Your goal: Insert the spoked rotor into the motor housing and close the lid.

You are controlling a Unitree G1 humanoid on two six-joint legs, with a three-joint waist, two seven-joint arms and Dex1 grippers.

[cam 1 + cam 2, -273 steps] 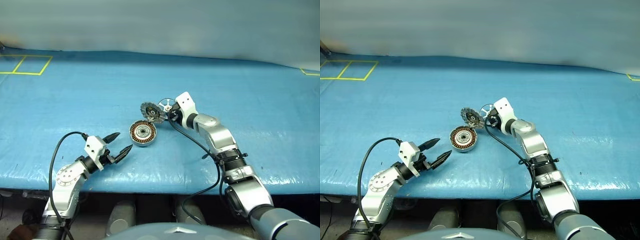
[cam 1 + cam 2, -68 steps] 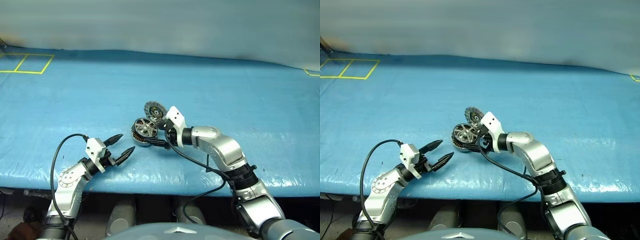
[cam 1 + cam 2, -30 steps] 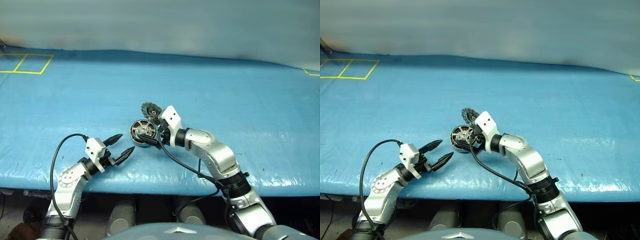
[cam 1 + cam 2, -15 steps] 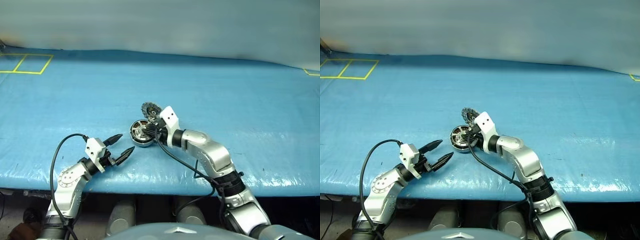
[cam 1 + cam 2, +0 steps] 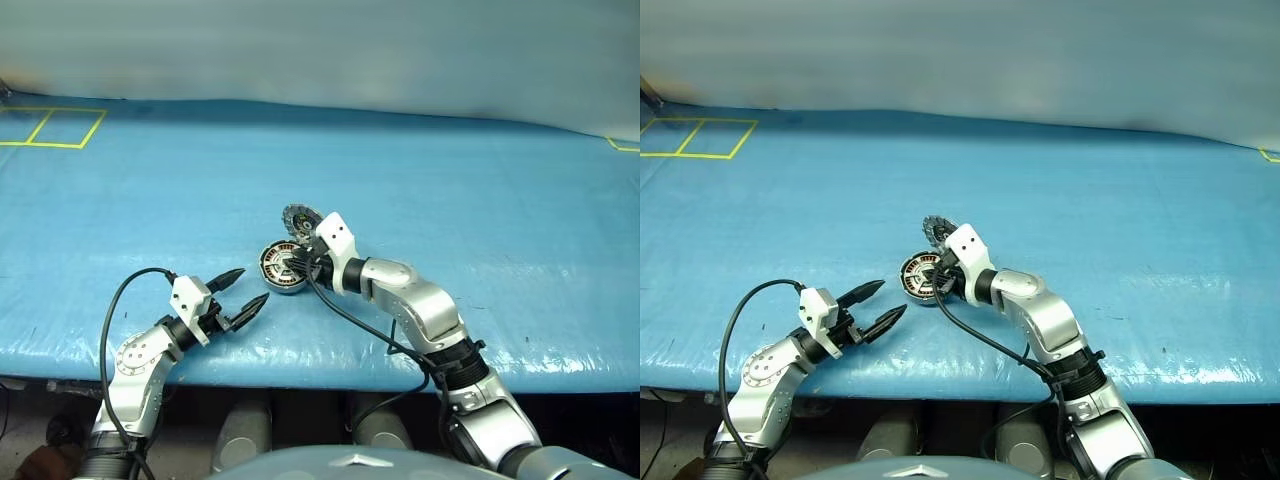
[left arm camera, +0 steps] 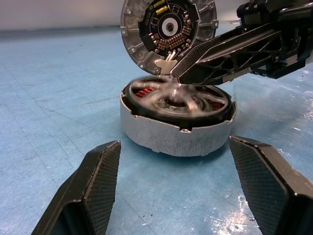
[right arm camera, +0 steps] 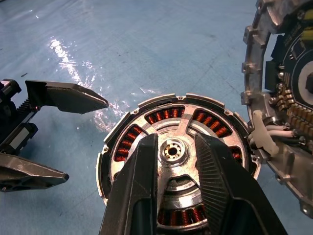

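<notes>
On one blue mat [image 5: 480,200] we count one motor housing [image 5: 281,267] at centre, one upright lid [image 5: 299,220] at its far rim, one spoked rotor [image 7: 173,152] seated inside. Right gripper [image 7: 173,156] narrowed above the rotor hub, contact unclear; left gripper [image 5: 245,290] spread, near-left.

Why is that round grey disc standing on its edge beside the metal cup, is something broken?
Nothing looks broken. The lid stands upright, joined to the motor housing rim, not yet closed. The spoked rotor sits inside the housing.
</notes>
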